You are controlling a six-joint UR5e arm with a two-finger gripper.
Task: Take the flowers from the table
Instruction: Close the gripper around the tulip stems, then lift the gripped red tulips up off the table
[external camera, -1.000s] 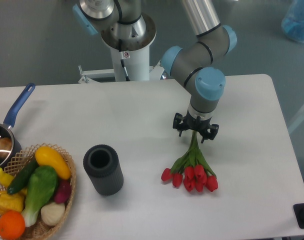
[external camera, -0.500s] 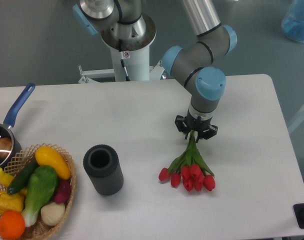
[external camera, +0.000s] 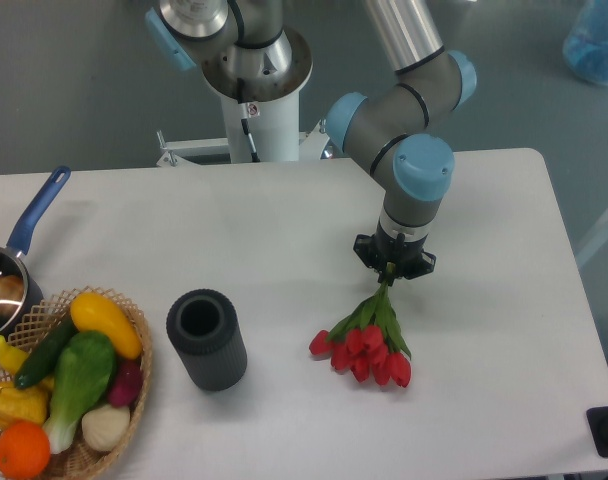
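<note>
The flowers [external camera: 366, 345], a bunch of red tulip buds with green leaves and thin stems, hang down and to the left over the right part of the white table [external camera: 284, 220]. My gripper [external camera: 392, 268] points straight down and is shut on the top of the stems. The buds are close to the tabletop; I cannot tell whether they still touch it.
A dark grey ribbed cylinder [external camera: 206, 338] stands left of the flowers. A wicker basket [external camera: 129, 380] of colourful vegetables sits at the front left, with a blue-handled saucepan [external camera: 14, 270] behind it. The robot's base [external camera: 256, 90] is at the back edge.
The gripper's fingers have closed on the stems. The bunch has swung and shifted a little to the left, its buds now nearer the cylinder.
</note>
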